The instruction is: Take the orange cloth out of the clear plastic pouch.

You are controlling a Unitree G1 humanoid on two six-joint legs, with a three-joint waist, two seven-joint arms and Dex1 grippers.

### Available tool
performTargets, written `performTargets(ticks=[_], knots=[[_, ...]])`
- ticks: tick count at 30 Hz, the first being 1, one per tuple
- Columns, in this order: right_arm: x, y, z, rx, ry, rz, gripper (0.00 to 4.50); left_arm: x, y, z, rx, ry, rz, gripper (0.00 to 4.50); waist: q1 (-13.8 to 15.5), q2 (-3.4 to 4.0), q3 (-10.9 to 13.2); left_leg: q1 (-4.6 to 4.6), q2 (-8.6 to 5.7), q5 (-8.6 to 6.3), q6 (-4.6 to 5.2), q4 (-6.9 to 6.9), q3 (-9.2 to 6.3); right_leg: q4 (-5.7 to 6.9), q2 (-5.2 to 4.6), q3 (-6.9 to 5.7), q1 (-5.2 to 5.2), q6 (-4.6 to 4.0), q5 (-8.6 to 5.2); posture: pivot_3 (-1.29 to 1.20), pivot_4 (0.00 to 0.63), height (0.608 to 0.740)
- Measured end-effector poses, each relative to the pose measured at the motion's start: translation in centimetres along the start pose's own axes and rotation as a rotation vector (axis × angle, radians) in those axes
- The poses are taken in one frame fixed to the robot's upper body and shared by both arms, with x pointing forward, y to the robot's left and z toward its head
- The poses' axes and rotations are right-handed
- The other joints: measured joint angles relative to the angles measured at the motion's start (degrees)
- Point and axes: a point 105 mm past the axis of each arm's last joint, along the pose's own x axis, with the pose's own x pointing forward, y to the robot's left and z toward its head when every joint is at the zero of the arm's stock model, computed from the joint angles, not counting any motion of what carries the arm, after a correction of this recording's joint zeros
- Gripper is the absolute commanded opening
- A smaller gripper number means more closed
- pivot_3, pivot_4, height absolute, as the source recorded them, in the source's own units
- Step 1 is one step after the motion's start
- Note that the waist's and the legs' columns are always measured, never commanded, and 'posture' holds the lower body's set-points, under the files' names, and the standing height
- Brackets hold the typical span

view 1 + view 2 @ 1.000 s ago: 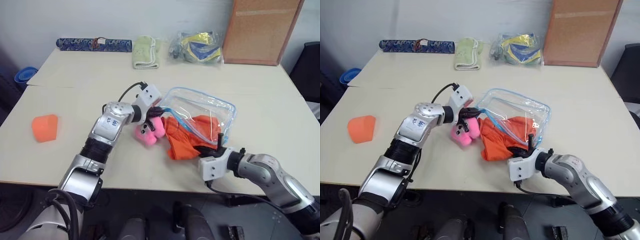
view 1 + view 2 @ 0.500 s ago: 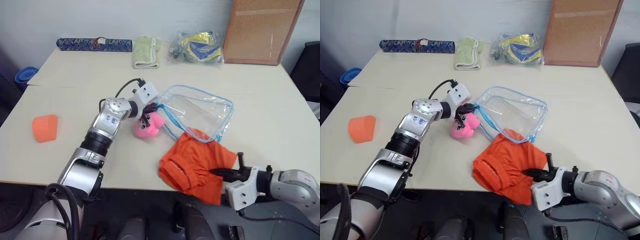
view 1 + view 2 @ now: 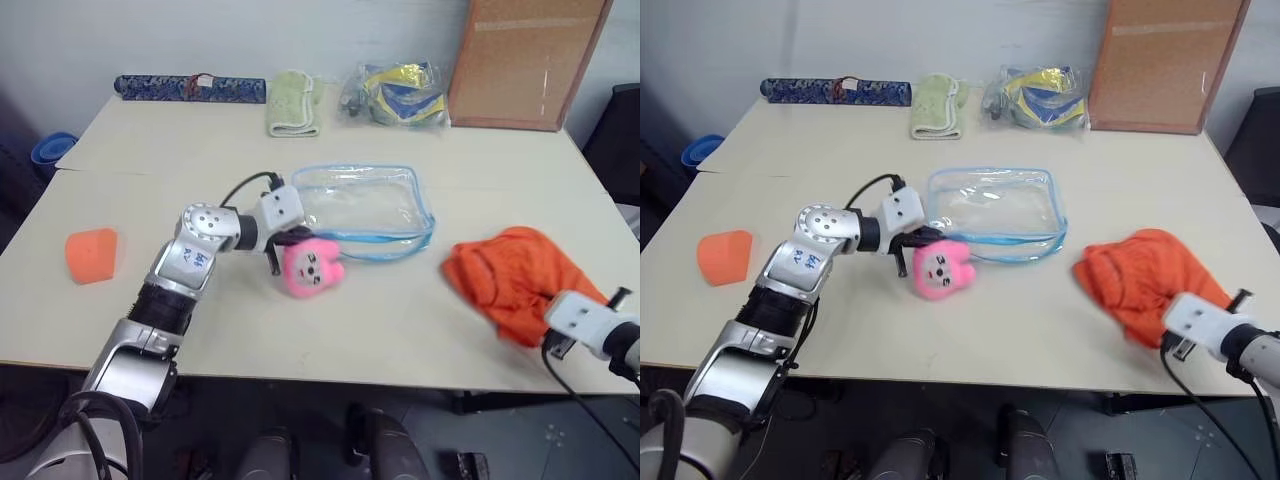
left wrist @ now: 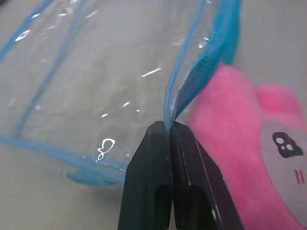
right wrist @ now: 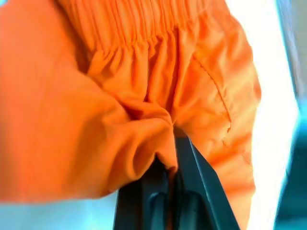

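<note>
I see a pale bench [image 3: 150, 200] carrying everything. I take the clear plastic pouch [image 3: 362, 210] as my landmark: it lies flat near the middle of the bench. Touching its near left corner sits the pink plush bunny [image 3: 310, 268]. Well to the pouch's right, toward the near edge, the orange cloth [image 3: 512, 275] rests in a crumpled heap. Far to its left lies a small orange wedge block [image 3: 91, 254]. Behind the pouch, along the far edge, I see a dark blue patterned roll [image 3: 188, 88], a folded pale green cloth [image 3: 293, 104], a clear bag of yellow-and-blue stuff [image 3: 395, 95] and a cork board [image 3: 522, 60] standing upright.
</note>
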Motion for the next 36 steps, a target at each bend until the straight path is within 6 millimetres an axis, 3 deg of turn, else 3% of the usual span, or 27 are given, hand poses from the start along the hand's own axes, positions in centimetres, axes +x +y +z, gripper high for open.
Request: performTargets(ticks=[2, 7, 8, 11, 16, 20, 22, 24, 27, 30, 36], knots=[[0.1, 0.0, -0.7, 0.087, 0.052, -0.023, 0.02, 0.0, -0.9, 0.1, 0.009, 0.006, -0.032, 0.0, -0.01, 0.1, 0.01, 0.04, 0.01, -0.01, -0.02, -0.01, 0.0, 0.0, 0.01, 0.02, 0.0, -0.04, -0.03, 0.0, 0.15, 0.74], [0.2, 1.0, 0.5, 0.149, 0.036, -0.006, 0.02, 0.0, -1.9, 0.2, 0.011, 0.008, -0.058, 0.0, -0.02, 0.2, 0.03, 0.03, 0.0, -0.02, -0.02, -0.02, 0.0, 0.08, 0.03, 0.01, 0.0, -0.04, -0.03, 0.0, 0.15, 0.74], [0.2, 1.0, 0.6, 0.153, 0.037, -0.005, 0.24, -0.1, -1.9, 0.1, 0.013, 0.012, -0.061, 0.0, -0.02, 0.2, 0.03, 0.03, 0.0, -0.02, -0.02, -0.03, 0.0, 0.08, 0.04, 0.01, 0.0, -0.04, -0.03, 0.0, 0.15, 0.74], [0.0, 1.4, 0.4, 0.153, 0.045, 0.007, 0.99, -0.6, -2.0, -0.3, -0.003, 0.013, -0.07, 0.65, -0.03, 0.2, 0.03, 0.03, 0.0, -0.02, -0.01, -0.04, 0.0, 0.08, 0.04, 0.01, -0.01, -0.04, -0.03, 0.0, 0.15, 0.74], [-0.9, 2.5, 1.1, 0.129, 0.028, 0.062, 2.67, -1.6, -2.0, 0.1, -0.034, -0.045, -0.072, 2.14, 0.04, 0.22, 0.04, 0.0, -0.01, -0.03, 0.0, -0.03, -0.02, 0.06, 0.04, 0.0, -0.03, -0.04, -0.04, 0.0, 0.15, 0.74], [-2.8, 2.2, 1.8, 0.158, 0.013, 0.119, 3.98, -3.2, -1.2, 1.6, -0.06, -0.165, -0.031, 3.34, 0.07, 0.28, 0.08, -0.02, 0.0, -0.03, 0.01, -0.02, -0.04, 0.06, 0.04, 0.0, -0.03, -0.03, -0.03, 0.0, 0.15, 0.74], [-4.5, 1.4, 2.1, 0.26, 0.004, 0.146, 3.98, -4.5, -0.4, 2.5, -0.142, -0.259, 0.001, 3.34, 0.07, 0.28, 0.08, -0.02, 0.01, -0.05, 0.04, -0.02, -0.06, 0.07, 0.04, 0.0, -0.03, -0.03, -0.03, 0.0, 0.15, 0.74], [-6.3, 0.4, 2.1, 0.364, -0.001, 0.153, 3.98, -7.2, 0.3, 2.4, -0.233, -0.311, 0.021, 3.34, -0.01, 0.29, 0.08, -0.02, 0.06, -0.05, 0.02, -0.05, -0.09, 0.06, 0.09, -0.03, -0.04, -0.04, -0.04, 0.0, 0.15, 0.74], [-9.0, -0.7, 0.9, 0.514, 0.034, 0.156, 3.98, -10.8, -0.2, 1.2, -0.307, -0.32, -0.008, 3.34, -0.22, 0.3, 0.09, 0.01, 0.12, -0.12, -0.04, -0.12, -0.02, 0.07, 0.11, -0.05, -0.02, -0.14, -0.12, 0.0, 0.15, 0.74], [-11.6, -1.2, -0.3, 0.627, 0.081, 0.166, 3.98, -14.0, -0.8, -1.6, -0.367, -0.237, -0.019, 3.34, -0.05, 0.31, 0.09, 0.07, 0.11, -0.2, 0.01, -0.08, -0.02, -0.08, 0.1, -0.04, -0.04, -0.17, -0.18, 0.0, 0.15, 0.74], [-13.1, -2.4, -2.1, 0.667, 0.115, 0.102, 3.98, -16.7, -0.2, -4.2, -0.393, -0.182, 0.007, 3.34, 0.31, 0.3, 0.09, 0.08, 0.03, -0.39, 0.22, -0.08, -0.06, -0.12, 0.02, 0.0, -0.08, -0.11, -0.21, 0.0, 0.15, 0.74]])
